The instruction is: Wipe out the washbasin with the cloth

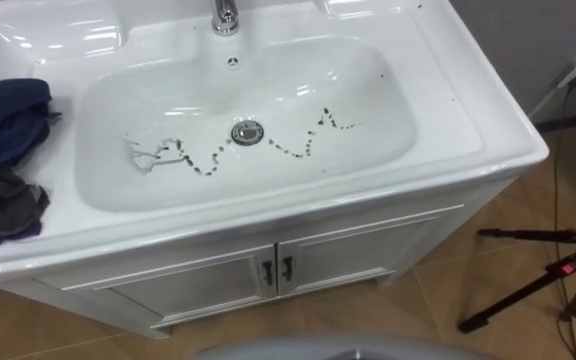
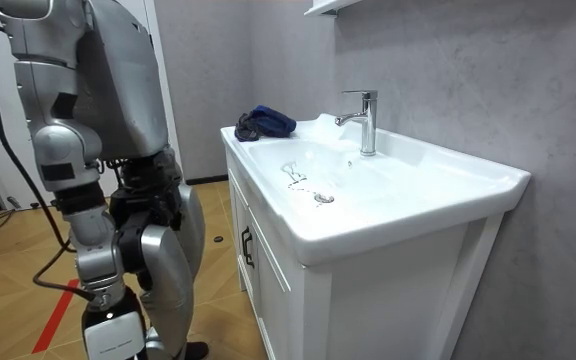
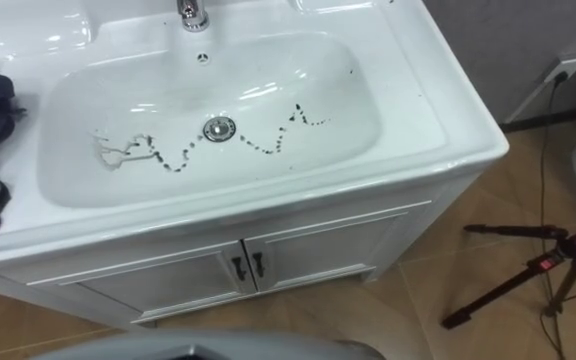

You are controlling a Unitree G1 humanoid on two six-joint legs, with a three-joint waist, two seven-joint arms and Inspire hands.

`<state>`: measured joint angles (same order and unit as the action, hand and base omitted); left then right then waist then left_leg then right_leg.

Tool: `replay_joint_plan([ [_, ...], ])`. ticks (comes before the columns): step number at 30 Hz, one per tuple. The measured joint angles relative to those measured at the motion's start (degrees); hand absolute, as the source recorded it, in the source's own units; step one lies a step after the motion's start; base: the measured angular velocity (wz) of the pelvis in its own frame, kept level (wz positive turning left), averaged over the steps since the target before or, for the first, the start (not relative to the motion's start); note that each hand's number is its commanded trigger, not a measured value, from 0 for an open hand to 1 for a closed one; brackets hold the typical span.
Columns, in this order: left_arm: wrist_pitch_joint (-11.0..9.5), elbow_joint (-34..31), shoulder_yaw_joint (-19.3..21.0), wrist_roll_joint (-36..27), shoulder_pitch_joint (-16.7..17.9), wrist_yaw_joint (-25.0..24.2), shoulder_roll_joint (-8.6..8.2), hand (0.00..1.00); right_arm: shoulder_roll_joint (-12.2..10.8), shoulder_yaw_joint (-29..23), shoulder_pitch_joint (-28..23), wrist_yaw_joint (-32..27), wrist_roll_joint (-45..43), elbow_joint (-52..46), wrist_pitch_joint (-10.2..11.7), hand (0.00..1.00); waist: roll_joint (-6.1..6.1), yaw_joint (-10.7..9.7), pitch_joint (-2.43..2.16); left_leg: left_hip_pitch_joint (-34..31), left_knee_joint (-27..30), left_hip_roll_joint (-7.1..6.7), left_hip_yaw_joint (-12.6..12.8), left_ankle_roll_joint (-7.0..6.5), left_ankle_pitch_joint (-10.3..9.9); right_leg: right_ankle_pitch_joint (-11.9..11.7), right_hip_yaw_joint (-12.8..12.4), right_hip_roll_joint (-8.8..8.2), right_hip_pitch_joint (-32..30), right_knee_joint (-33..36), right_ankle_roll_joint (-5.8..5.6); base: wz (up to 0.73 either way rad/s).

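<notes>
Inspection finds the white ceramic basin (image 1: 438, 120), set on a white two-door cabinet (image 1: 268, 270), not yet wiped. A dotted dark zigzag of grime (image 1: 298, 150) runs across the bowl floor from left of the round chrome drain (image 1: 247, 131) to its right, ending on the left in a looped smear. The crumpled dark blue and grey cloth (image 1: 6, 150) lies on the basin's left ledge, apart from the bowl and held by nothing. The robot stands close before the cabinet. Its right robot hand (image 2: 111, 330) hangs low beside its leg in the room view, well apart from cloth and basin; whether it is apart or together cannot be told. The step in hand is judged to be fetching the cloth. Recommended: take it in a full bunch so a broad pad faces down, then lower it into the bowl at one end of the trail and follow the zigzag across with steady pressure. Passes should overlap at the looped smear. Care is needed around the drain, where a loose fold could snag, and below the chrome tap (image 1: 226, 15) at the rear. The black tripod (image 1: 538, 280) on the floor to the right is clear of the work.
</notes>
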<state>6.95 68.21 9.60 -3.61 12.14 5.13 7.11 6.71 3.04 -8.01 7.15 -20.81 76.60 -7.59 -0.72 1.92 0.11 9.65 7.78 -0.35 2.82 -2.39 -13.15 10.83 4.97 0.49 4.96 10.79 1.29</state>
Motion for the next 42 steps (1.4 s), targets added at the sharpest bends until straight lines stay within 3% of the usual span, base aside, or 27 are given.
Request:
replay_joint_plan([
  [10,-2.5,-1.4,11.2,-13.5,-0.3,12.0,-0.09,0.0,0.7,-0.7,0.0,-2.8,0.5,-0.4,0.1,0.0,0.34,2.2,-0.03,0.1,-0.1,-0.06,-0.2,0.0,0.0,0.0,0.2,-0.1,0.1,-0.1,0.03,0.0],
  [13,-3.7,-4.3,17.2,-16.4,-0.7,15.9,-0.18,0.0,0.7,-3.6,-0.6,-3.1,0.2,-0.7,0.7,0.0,0.6,3.1,-0.14,0.0,-0.2,-0.07,-0.4,0.0,0.0,0.0,0.2,-0.08,-0.1,-0.1,0.03,0.01],
  [17,-7.2,-6.9,23.2,-20.3,-2.1,24.0,0.69,0.0,1.3,-5.7,-1.0,-4.0,0.4,-1.7,1.9,0.0,1.15,4.0,-0.39,-0.1,-0.1,-0.21,-1.2,-0.02,0.0,0.0,1.2,-0.27,0.0,-0.1,0.04,0.07],
  [20,-8.3,-13.8,26.1,-21.7,-2.9,29.4,0.76,0.0,1.9,-5.6,-1.4,-4.6,0.2,-2.9,2.5,0.0,1.24,5.1,-0.41,-0.5,-0.1,-0.32,-1.5,-0.02,0.0,0.0,1.4,-0.31,-0.3,0.0,0.04,0.04],
  [23,-10.8,-19.6,26.3,-22.5,-3.1,34.4,1.4,0.0,2.2,-5.8,-2.1,-5.2,-0.2,-5.2,2.9,0.0,1.32,5.1,-0.54,-1.3,0.0,-0.34,-1.5,-0.03,0.1,0.0,1.4,-0.3,-1.1,0.4,0.04,0.0],
  [27,-12.0,-25.6,26.3,-25.1,-4.3,40.1,4.48,0.0,2.5,-6.9,-2.6,-5.3,-0.1,-6.3,3.7,0.0,1.81,4.6,-0.68,-1.0,0.0,-0.4,-1.5,-0.03,0.1,0.0,1.3,-0.24,-1.0,0.8,0.08,-0.01],
  [30,-14.2,-32.4,26.3,-26.0,-4.8,43.8,5.06,0.0,2.5,-7.7,-3.7,-5.8,-0.1,-7.2,4.2,0.0,2.28,4.7,-0.65,-1.1,0.0,-0.39,-1.5,-0.04,0.1,0.0,1.2,-0.29,-1.3,0.9,0.05,-0.04],
  [33,-15.3,-37.9,26.2,-25.4,-5.0,45.9,5.49,0.0,2.5,-7.6,-4.5,-5.7,0.0,-7.8,4.5,0.0,2.53,4.8,-0.6,-1.5,0.0,-0.41,-1.5,-0.07,0.1,0.0,1.2,-0.2,-2.1,1.2,0.03,-0.04],
  [38,-17.7,-44.9,26.2,-23.7,-5.6,49.6,8.04,0.0,2.5,-7.5,-6.2,-5.5,-0.1,-8.0,4.5,0.0,3.21,4.5,-0.6,-1.3,0.0,-0.39,-1.5,-0.07,0.1,0.0,1.1,-0.24,-2.1,1.4,0.06,-0.01],
  [42,-18.3,-51.8,26.0,-17.7,-5.6,49.7,8.09,0.0,2.5,-7.5,-7.0,-5.1,-0.2,-8.0,4.5,0.0,3.37,4.2,-0.56,-1.2,0.0,-0.43,-1.5,-0.07,0.1,0.0,1.1,-0.04,-1.9,1.2,0.05,0.0],
])
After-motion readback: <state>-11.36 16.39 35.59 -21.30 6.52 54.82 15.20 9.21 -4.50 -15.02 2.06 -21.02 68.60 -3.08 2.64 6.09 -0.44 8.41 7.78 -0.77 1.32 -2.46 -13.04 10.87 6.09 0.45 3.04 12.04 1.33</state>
